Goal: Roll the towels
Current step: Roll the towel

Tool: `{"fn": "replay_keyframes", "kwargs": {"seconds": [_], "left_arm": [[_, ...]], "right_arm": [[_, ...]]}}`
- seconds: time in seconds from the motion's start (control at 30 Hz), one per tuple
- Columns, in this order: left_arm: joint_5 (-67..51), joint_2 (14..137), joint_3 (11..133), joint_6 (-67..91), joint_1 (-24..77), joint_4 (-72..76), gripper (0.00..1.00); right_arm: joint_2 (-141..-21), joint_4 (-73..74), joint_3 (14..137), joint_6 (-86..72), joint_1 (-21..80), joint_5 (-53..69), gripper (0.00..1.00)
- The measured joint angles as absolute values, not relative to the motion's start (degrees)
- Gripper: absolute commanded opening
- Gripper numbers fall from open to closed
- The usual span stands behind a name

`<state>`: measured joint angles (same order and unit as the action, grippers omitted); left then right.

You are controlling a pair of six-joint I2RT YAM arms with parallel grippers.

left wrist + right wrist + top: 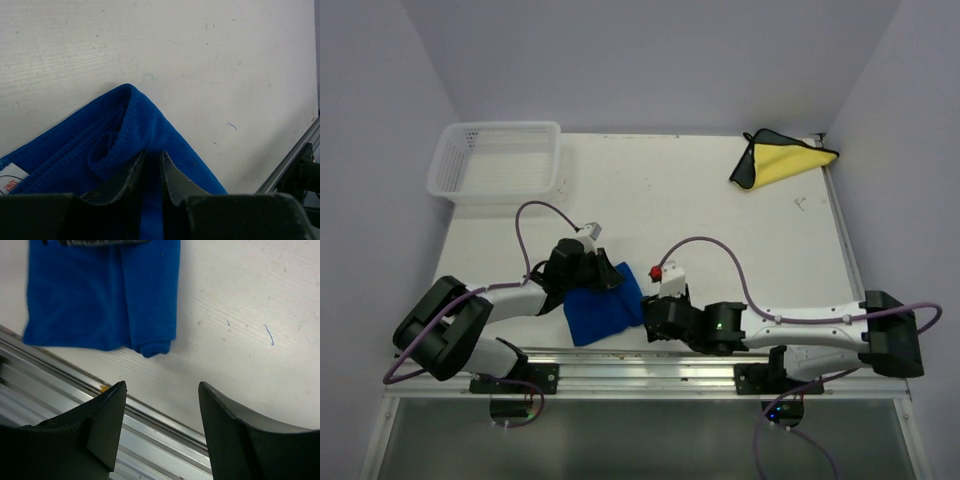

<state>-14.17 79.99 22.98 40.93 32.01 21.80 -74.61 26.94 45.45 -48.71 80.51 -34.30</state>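
Left wrist — blue towel [120, 135], pinched in left gripper [152, 159]

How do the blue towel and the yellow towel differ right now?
The blue towel is plain royal blue; the yellow towel is bright yellow with dark edging. The blue towel lies at the near edge of the table; the yellow towel sits in the far right corner. The left gripper pinches a fold of the blue towel; nothing touches the yellow towel. Both are small folded cloths.
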Motion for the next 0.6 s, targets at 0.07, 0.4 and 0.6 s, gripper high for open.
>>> {"fn": "replay_keyframes", "kwargs": {"seconds": [0.07, 0.4, 0.6], "left_arm": [[-14.2, 80.0, 23.0, 40.9, 32.0, 21.8, 0.22], [-14.3, 80.5, 23.0, 41.2, 32.0, 22.4, 0.22], [-14.3, 80.5, 23.0, 41.3, 32.0, 22.5, 0.22]], "right_arm": [[-69.2, 21.3, 42.0, -48.9, 77.3, -30.5, 0.63], [-68.5, 1.5, 31.3, -54.7, 55.3, -6.7, 0.66], [-76.5, -10.0, 29.0, -60.4, 54.3, 2.7, 0.65]]}}
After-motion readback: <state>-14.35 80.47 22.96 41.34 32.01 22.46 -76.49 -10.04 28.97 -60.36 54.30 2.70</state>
